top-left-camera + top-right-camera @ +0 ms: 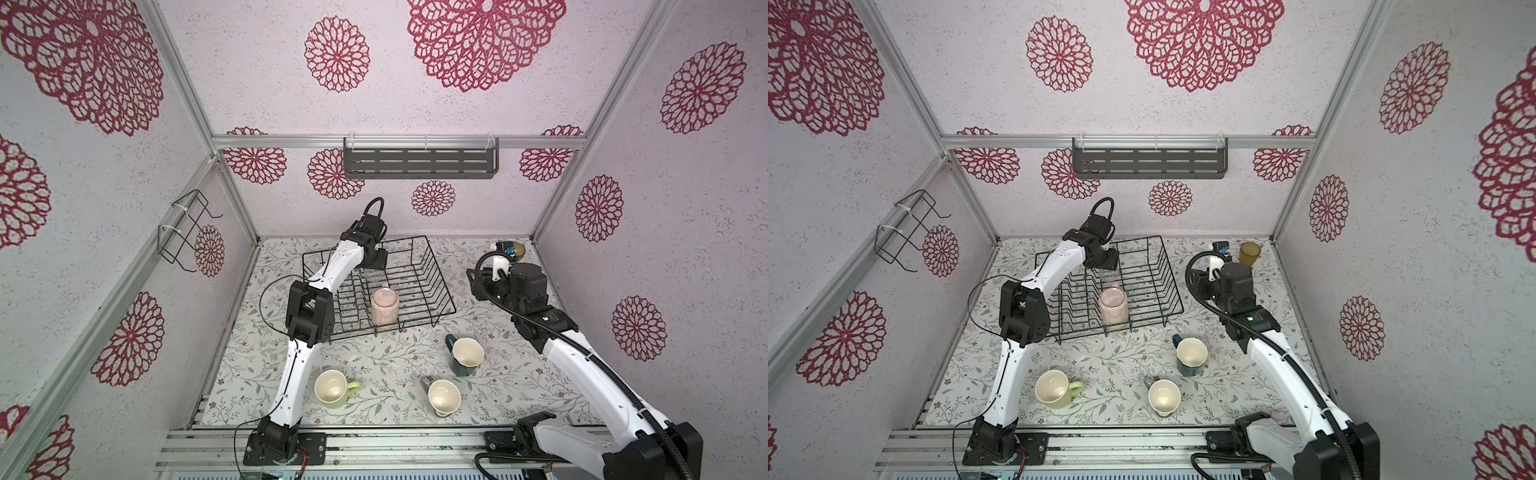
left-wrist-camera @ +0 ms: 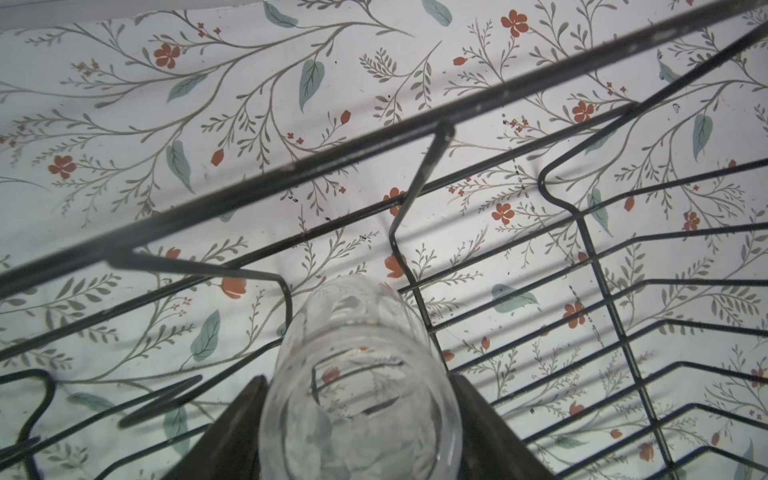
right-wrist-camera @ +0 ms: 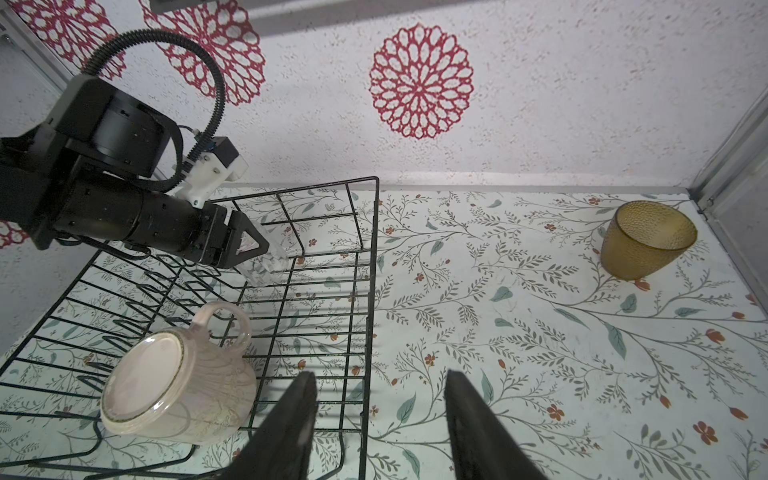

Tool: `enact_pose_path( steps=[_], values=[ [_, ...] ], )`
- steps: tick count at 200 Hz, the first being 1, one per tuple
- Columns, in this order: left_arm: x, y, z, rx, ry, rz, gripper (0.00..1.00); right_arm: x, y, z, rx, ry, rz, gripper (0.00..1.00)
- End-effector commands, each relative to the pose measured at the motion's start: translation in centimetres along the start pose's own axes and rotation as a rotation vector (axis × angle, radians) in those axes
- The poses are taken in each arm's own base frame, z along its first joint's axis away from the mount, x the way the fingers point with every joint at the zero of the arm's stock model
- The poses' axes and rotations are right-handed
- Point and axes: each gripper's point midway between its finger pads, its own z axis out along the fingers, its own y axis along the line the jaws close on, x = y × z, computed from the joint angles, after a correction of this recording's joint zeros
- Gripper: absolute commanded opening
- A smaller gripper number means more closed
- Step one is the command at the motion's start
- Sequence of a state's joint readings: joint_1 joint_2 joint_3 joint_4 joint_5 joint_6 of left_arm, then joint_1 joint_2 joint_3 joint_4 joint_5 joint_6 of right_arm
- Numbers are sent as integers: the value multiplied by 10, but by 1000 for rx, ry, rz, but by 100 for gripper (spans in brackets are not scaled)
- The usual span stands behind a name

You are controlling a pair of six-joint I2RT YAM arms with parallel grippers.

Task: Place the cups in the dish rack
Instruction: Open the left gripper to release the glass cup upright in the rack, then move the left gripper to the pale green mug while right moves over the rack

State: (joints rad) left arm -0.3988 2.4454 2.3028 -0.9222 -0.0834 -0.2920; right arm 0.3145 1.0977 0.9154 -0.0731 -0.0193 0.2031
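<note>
The black wire dish rack [image 1: 441,274] [image 1: 1172,274] [image 2: 374,146] [image 3: 371,291] stands at the back of the table. My left gripper [image 2: 359,380] [image 1: 374,266] [image 3: 249,245] is inside its far left part, opening around a clear glass [image 2: 357,332] [image 3: 266,266]. A pale pink cup [image 1: 385,306] [image 1: 1113,307] [image 3: 178,390] sits upside down in the rack. My right gripper [image 3: 380,376] hangs open and empty by the rack's right rim. An amber tumbler [image 1: 1250,254] [image 3: 646,241] stands in the back right corner. Teal [image 1: 466,356] [image 1: 1191,356], yellow-green [image 1: 332,388] [image 1: 1054,388] and grey [image 1: 444,398] [image 1: 1163,398] mugs stand in front.
A grey slotted shelf [image 1: 419,163] hangs on the back wall and a small bent wire holder [image 1: 187,230] on the left wall. Metal rails [image 1: 374,446] run along the table's front edge, carrying both arm bases. The right arm's wrist [image 1: 525,282] sits between the rack and the right wall.
</note>
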Motion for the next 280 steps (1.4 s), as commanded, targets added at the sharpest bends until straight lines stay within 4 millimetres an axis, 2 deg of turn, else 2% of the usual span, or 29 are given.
enact_pose_path(
  steps=[1, 29, 111, 140, 166, 182, 189, 198, 204, 225, 239, 263, 280],
  values=[
    [-7, -6, -13, 22, -27, 6, 69, -9, -1, -5, 6, -33, -4, 53],
    [-8, -8, -12, 30, -32, 1, 72, -9, -2, -6, 14, -37, -5, 53],
    [-10, -12, -13, 53, -42, -7, 70, -5, -3, -6, 17, -26, -5, 53],
    [-8, -10, -14, 40, -38, -7, 76, -3, -4, -5, 18, -20, -6, 54],
    [-12, -7, -22, 27, -52, -8, 80, -5, -4, -6, 22, -26, -5, 56],
    [-17, -7, -33, 28, -73, -8, 81, -7, -7, -9, 39, -35, 12, 78],
    [-20, -8, -38, 28, -83, -9, 81, -8, -8, -11, 44, -42, 18, 85],
    [-24, -8, -46, 27, -99, -8, 81, -10, -10, -14, 55, -53, 21, 88],
    [-26, -8, -52, 24, -108, -7, 81, -11, -12, -17, 67, -58, 24, 98],
    [-33, -7, -76, 13, -139, -6, 81, -19, -44, -29, 248, -123, 116, 99],
    [-35, -7, -95, 4, -161, -3, 81, -29, -54, -40, 307, -188, 117, 99],
    [-32, -9, -126, 4, -186, -18, 81, -36, -38, -54, 195, -281, 128, 99],
    [-21, -10, -147, 12, -190, -23, 81, -31, -18, -51, 63, -299, 128, 99]
  ],
)
